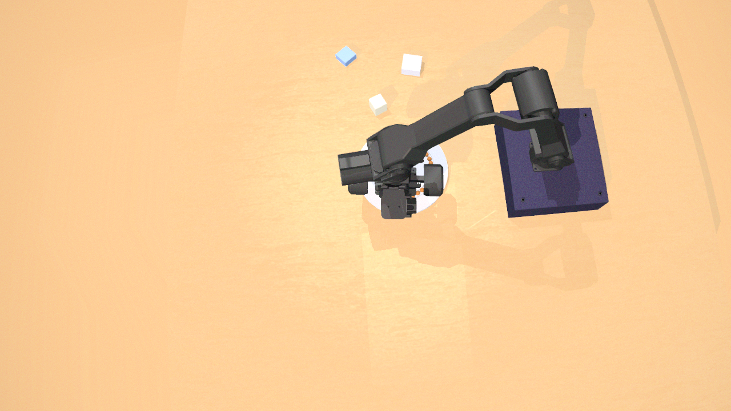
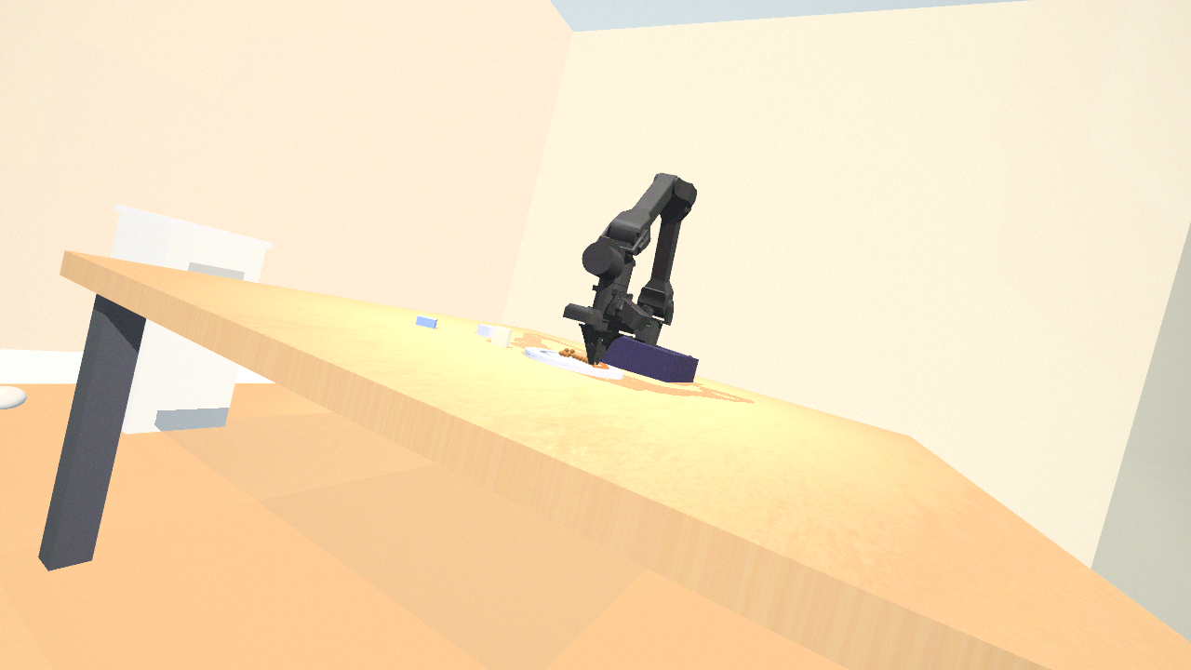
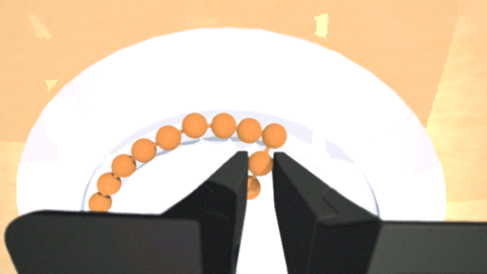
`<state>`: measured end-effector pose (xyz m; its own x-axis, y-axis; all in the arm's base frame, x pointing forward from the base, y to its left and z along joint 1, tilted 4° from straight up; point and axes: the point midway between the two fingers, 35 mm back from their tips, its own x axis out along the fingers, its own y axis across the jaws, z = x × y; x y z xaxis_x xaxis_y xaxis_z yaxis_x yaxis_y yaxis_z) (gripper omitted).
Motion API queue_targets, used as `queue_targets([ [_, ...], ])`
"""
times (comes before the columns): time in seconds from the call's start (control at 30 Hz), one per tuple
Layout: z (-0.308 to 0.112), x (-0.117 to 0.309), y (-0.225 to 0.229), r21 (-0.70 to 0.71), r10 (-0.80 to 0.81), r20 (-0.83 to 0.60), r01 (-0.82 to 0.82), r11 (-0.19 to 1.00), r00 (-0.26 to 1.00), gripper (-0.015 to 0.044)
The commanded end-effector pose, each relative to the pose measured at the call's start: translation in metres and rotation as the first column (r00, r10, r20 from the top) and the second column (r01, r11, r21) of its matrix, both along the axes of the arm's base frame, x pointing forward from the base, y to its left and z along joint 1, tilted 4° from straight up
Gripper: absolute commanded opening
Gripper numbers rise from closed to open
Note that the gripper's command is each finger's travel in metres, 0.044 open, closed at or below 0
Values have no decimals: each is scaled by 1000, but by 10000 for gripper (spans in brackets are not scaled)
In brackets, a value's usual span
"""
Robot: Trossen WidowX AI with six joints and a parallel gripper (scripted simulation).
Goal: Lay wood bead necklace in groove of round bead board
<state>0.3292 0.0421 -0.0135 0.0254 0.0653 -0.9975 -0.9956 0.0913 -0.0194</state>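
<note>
The necklace of orange beads [image 1: 429, 158] [image 2: 568, 353] [image 3: 195, 125] lies on the round white bead board [image 1: 439, 153] [image 2: 611, 374] [image 3: 228, 68]. In the wrist view several beads follow the groove from the left to the top, then the string turns sharply back inward. My gripper [image 2: 595, 363] [image 3: 260, 161] is shut on a bead of the necklace, low over the board just inside the groove. Another bead sits partly behind the left finger. The groove at the upper right of that view holds no beads. The arm hides much of the board and necklace in the top view.
A blue block [image 1: 345, 55] [image 2: 426, 321], a white block [image 1: 411, 64] [image 2: 484, 329] and a cream block [image 1: 377, 104] [image 2: 500, 336] stand beyond the board in the top view. The dark purple arm base [image 1: 521, 153] [image 2: 653, 360] is right of the board.
</note>
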Motion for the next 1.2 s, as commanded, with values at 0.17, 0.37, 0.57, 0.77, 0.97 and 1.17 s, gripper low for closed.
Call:
queue_targets([
  [0.17, 0, 0, 0, 0, 0, 0, 0, 1000, 1000, 0],
  [0.37, 0, 0, 0, 0, 0, 0, 0, 1000, 1000, 0],
  [0.57, 6, -1, 0, 2, 1, 0, -1, 1000, 1000, 0],
  [0.77, 6, 1, 0, 2, 1, 0, -1, 1000, 1000, 0],
  [0.97, 7, 17, 5, 2, 1, 2, -1, 1000, 1000, 0],
  [1.17, 7, 17, 5, 2, 1, 2, -1, 1000, 1000, 0],
])
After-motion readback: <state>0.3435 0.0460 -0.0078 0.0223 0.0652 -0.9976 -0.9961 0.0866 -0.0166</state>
